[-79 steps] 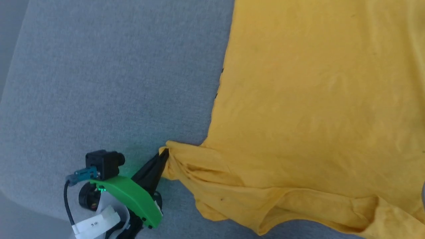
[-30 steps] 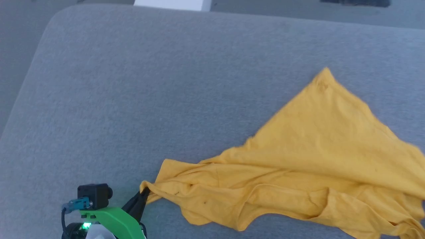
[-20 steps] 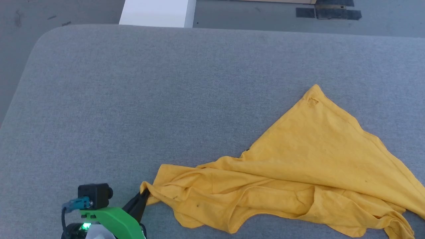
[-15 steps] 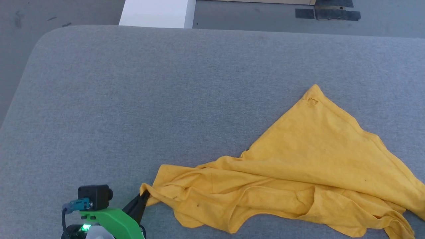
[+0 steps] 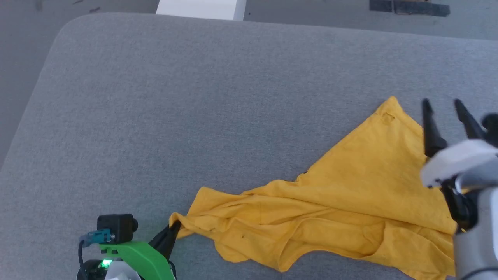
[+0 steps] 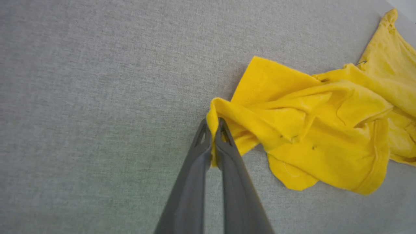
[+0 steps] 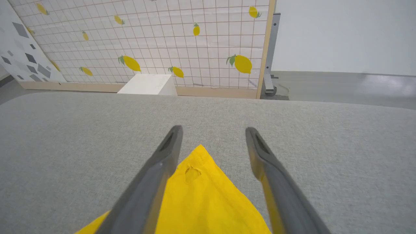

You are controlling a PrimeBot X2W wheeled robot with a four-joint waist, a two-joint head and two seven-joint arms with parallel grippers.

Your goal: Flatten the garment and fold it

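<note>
The mustard-yellow garment (image 5: 350,194) lies crumpled on the grey padded table (image 5: 194,97), plain side up, with one corner peaking toward the far side; its print is hidden. My left gripper (image 5: 175,226) is shut on the garment's near-left corner, and the left wrist view has the cloth (image 6: 308,123) pinched between the closed fingertips of that gripper (image 6: 213,122). My right gripper (image 5: 441,103) hovers open above the garment's far corner at the right. In the right wrist view that gripper (image 7: 213,130) has its fingers spread on either side of the pointed yellow corner (image 7: 198,172).
The table's rounded far-left corner (image 5: 74,23) borders grey floor. A white box (image 5: 200,7) stands beyond the far edge, and it appears in the right wrist view as a white box (image 7: 148,84) before a lemon-patterned wall panel (image 7: 162,39). Bare grey surface stretches left of the garment.
My right gripper has come into the head view, open, above the garment's far corner. The left gripper keeps its hold. The camera has shifted slightly.
</note>
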